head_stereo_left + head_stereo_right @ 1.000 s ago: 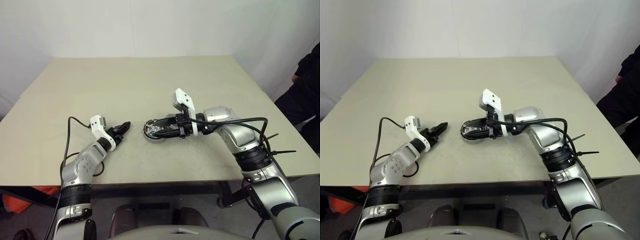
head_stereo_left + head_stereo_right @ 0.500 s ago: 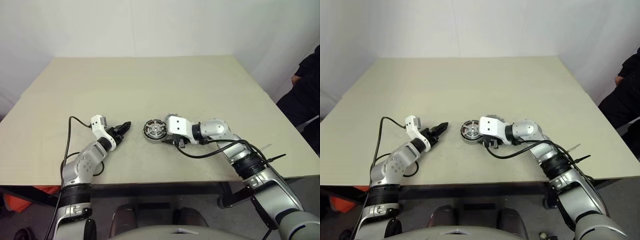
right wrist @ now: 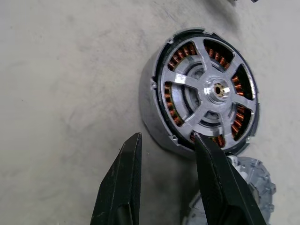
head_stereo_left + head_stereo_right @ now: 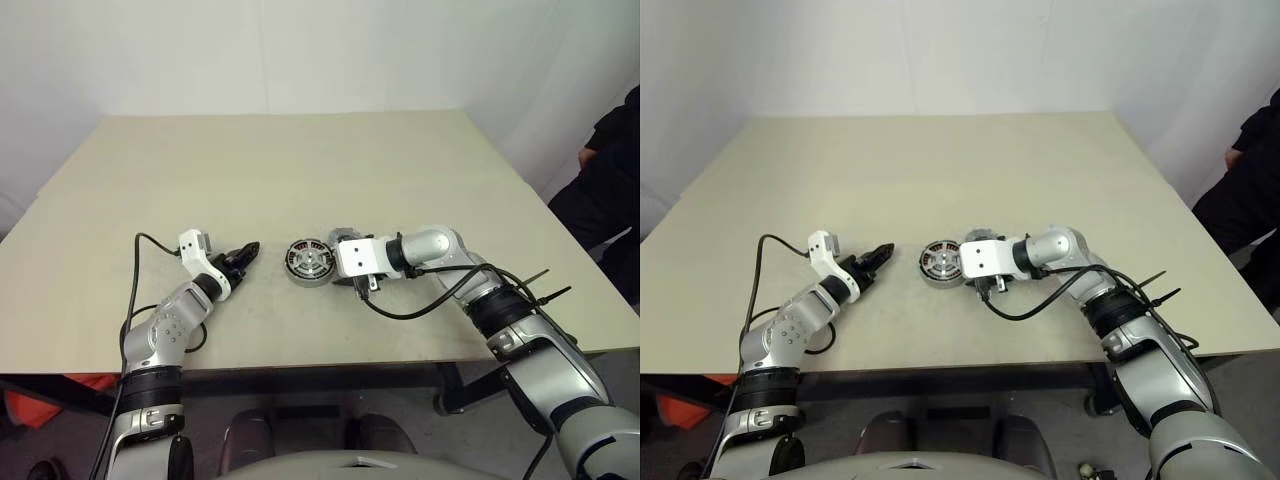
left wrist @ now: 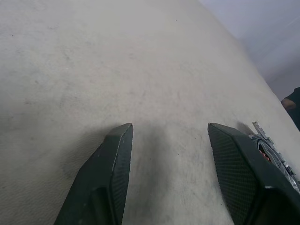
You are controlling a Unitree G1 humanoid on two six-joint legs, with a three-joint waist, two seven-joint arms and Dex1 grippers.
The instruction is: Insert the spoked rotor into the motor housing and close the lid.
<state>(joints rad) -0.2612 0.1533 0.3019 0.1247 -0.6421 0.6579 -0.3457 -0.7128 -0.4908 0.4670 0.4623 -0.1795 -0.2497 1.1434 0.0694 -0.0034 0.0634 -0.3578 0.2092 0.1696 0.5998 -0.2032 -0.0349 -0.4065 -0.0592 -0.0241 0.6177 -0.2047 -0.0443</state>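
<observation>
The motor housing (image 3: 151,110) sits on the table with copper windings showing inside it. The shiny spoked rotor (image 3: 213,89) lies seated in it, hub up. From the head, housing and rotor (image 4: 308,262) lie at mid-table between my arms. My right gripper (image 3: 167,137) is open just beside the housing, one fingertip (image 3: 201,143) at its rim, nothing between the fingers. The grey lid (image 3: 251,180) lies next to the housing, partly hidden behind that finger. My left gripper (image 4: 245,254) rests open a short way left of the housing, empty.
The beige table (image 4: 300,160) stretches away behind the parts. A black cable (image 4: 140,265) loops from my left wrist near the front edge. A person in dark clothes (image 4: 612,150) stands at the right side of the table.
My right wrist has rolled and dropped, its fingers coming off the top of the housing, so the rotor inside now shows uncovered. The left arm has not moved.
</observation>
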